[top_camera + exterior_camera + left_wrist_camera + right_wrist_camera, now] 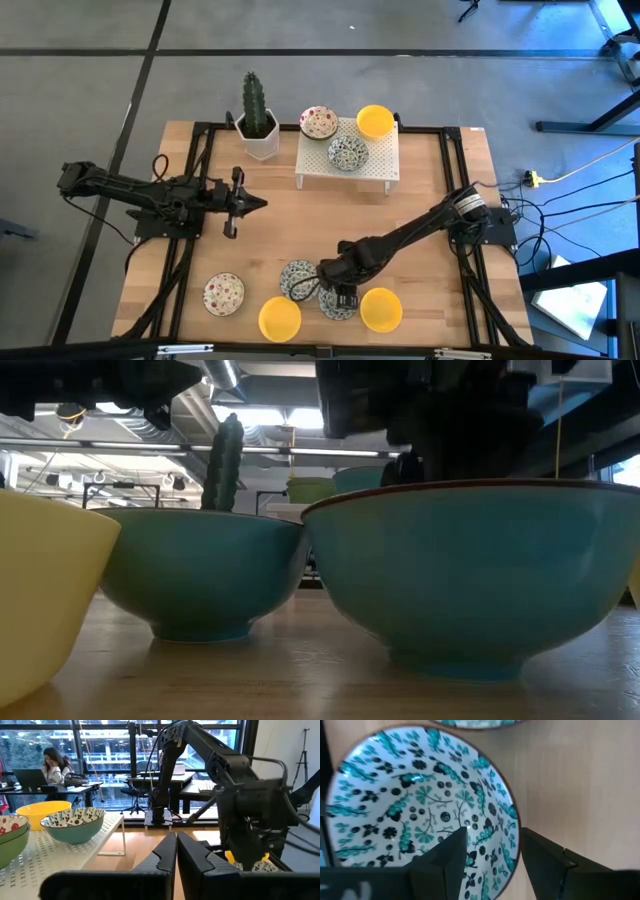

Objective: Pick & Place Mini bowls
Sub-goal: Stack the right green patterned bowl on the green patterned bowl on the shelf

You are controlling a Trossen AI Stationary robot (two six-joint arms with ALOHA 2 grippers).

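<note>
bowl: blue-green patterned bowl (pixel 420 805), mouth up, round, lower centre
right gripper (pixel 492 852): fingers apart, straddling rim
surface: wooden table (pixel 420 200)

The left claw (pixel 176 851) shows its two dark fingers pressed together, with only a thin line between them, above the wooden counter (pixel 145 850). On the white perforated rack (pixel 60 852) stand a blue-green patterned bowl (pixel 72 824), a yellow bowl (pixel 42 812) behind it, and a red-speckled bowl (pixel 11 836) at the edge. The right arm (pixel 235 785) reaches down over a blue-green patterned bowl (pixel 265 866). In front of the windows, a person (pixel 52 764) sits at a desk with a laptop (pixel 30 779).
</note>
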